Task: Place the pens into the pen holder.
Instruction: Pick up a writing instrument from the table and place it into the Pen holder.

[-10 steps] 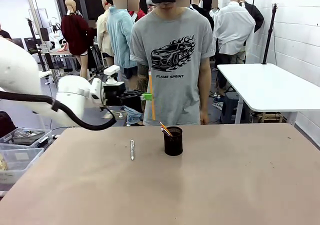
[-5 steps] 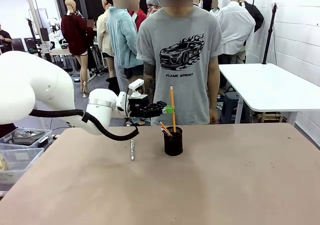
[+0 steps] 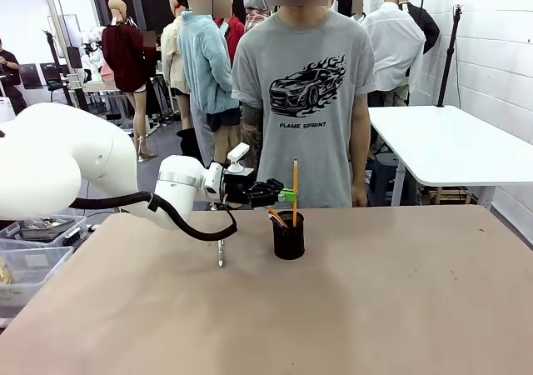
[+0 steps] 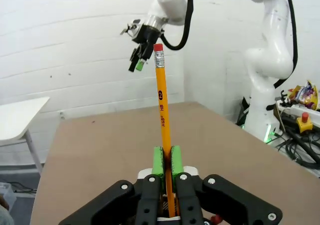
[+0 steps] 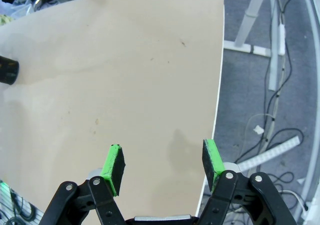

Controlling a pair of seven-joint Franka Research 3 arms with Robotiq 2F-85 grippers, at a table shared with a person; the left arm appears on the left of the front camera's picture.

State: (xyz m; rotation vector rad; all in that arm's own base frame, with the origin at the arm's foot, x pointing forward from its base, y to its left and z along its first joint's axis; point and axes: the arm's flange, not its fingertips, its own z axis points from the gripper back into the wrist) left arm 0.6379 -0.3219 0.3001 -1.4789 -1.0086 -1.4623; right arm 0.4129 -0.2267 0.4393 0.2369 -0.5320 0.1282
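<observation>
Above pen holder [image 3: 288,237], just right of table [image 3: 400,308] middle: yellow pencil [image 3: 294,182] stands upright, eraser up, long axis vertical. Lower end at rim or just inside; you cannot tell which. From left, your left gripper [image 3: 288,196] pinches about midway along shaft, pads pressed onto it. Likely move: straight down along that axis, then release. On table left of holder, silver pen [image 3: 220,250] lies flat, axis near-far, nearer your left arm. Near table edge, well apart, right gripper [image 5: 164,164] spread wide, holding nothing.

Bright, even indoor light, probably from overhead. Only a faint soft shadow lies beside the holder [image 3: 288,240] on the table [image 3: 391,308]. Focus is sharp; wrist views bow at the edges.
</observation>
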